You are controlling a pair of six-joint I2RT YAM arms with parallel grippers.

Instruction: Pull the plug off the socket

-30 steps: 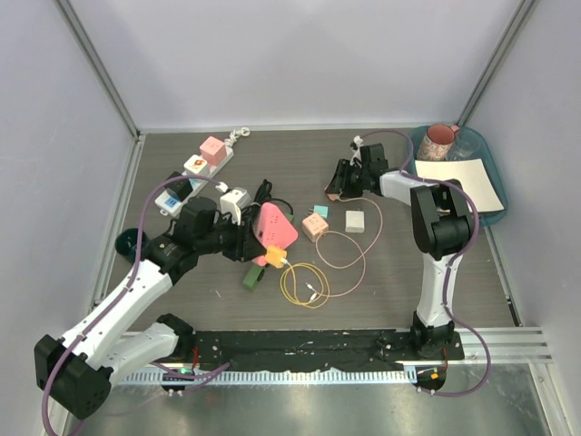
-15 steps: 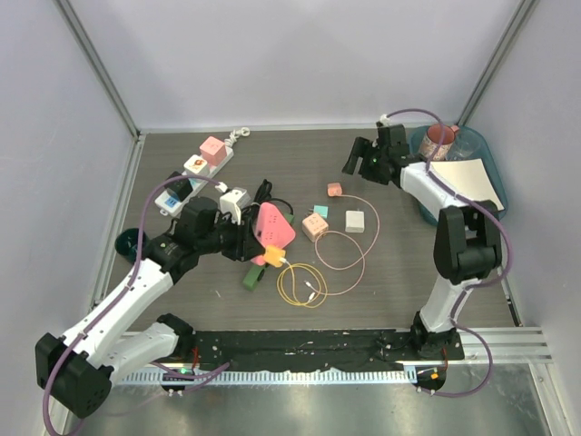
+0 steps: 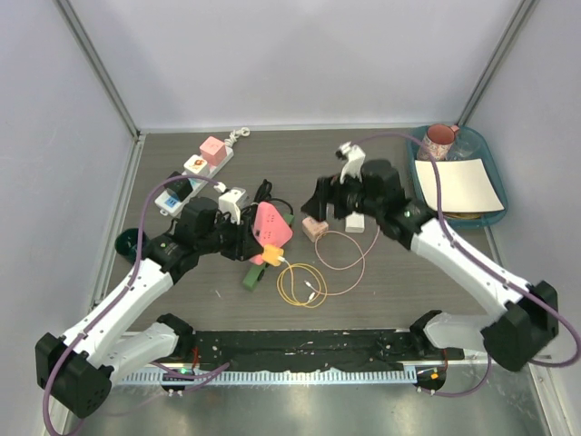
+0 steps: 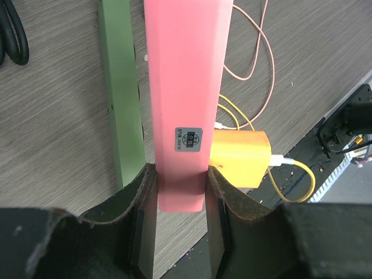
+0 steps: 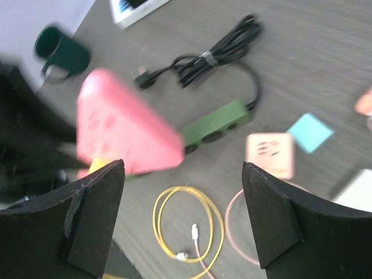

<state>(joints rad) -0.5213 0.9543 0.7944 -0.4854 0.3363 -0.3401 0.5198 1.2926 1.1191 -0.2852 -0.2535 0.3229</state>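
The yellow plug (image 4: 239,158) sat in the side of the pink socket block (image 4: 183,87), just beside the fingertips of the left gripper (image 4: 180,186), which was clamped on the block's narrow end. A yellow cable ran from the plug to a loose coil (image 3: 304,283) on the counter (image 3: 408,272). The right gripper (image 5: 183,192) hung above the counter with its fingers well apart and nothing between them; in its own view the block lay ahead and to the left, and a small pink cube adapter (image 5: 268,154) ahead and to the right. Well behind that gripper and to its right, a teal tray (image 3: 487,145) held a pink cup (image 3: 442,138) and a white sheet of paper (image 3: 458,182). A dark green cup (image 3: 130,242) stood beyond the left gripper's outer side, its inside not visible. A small white sticker (image 4: 189,139) on the block sat just ahead of the left gripper's fingertips, its print too fine to read. A green power strip (image 4: 122,93) lay beside the block.
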